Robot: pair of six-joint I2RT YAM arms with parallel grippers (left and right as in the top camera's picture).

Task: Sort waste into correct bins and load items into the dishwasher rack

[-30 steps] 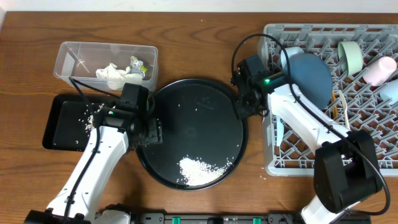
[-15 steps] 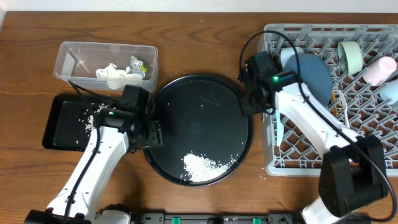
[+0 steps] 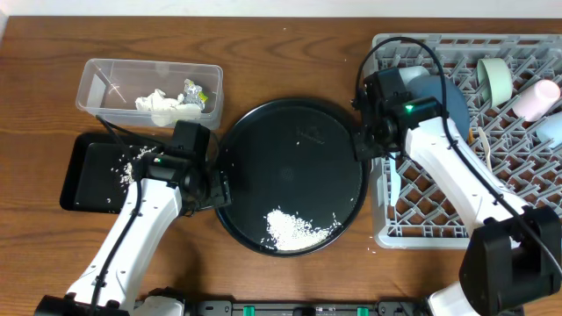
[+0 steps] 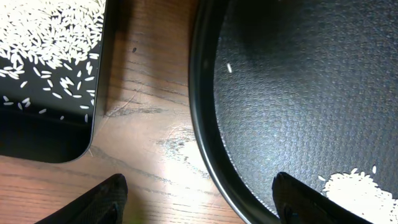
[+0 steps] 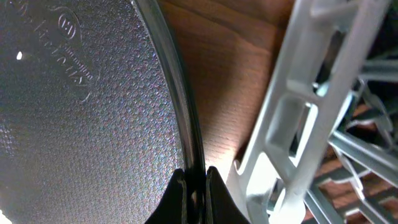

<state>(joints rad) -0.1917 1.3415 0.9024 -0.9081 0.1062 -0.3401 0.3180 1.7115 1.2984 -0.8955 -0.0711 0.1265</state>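
The fingers (image 5: 178,198) of the right gripper (image 5: 194,180) are pinched tight on the right rim of the large round black plastic tray (image 3: 290,158), just beside the grey plastic dishwasher rack (image 3: 421,224). An edge grip like this suits tilting or dragging the tray. The left gripper (image 4: 199,186) has its fingers spread apart, hovering above the tray's left rim. The loose white rice grains (image 3: 297,230) lie heaped near the tray's front edge. More rice sits in the shallow black rectangular tray (image 3: 88,186) to the left, likely their bin. The clear rectangular plastic tub (image 3: 154,63) holds the crumpled white paper napkin (image 3: 158,104) and the foil wrapper (image 3: 195,92).
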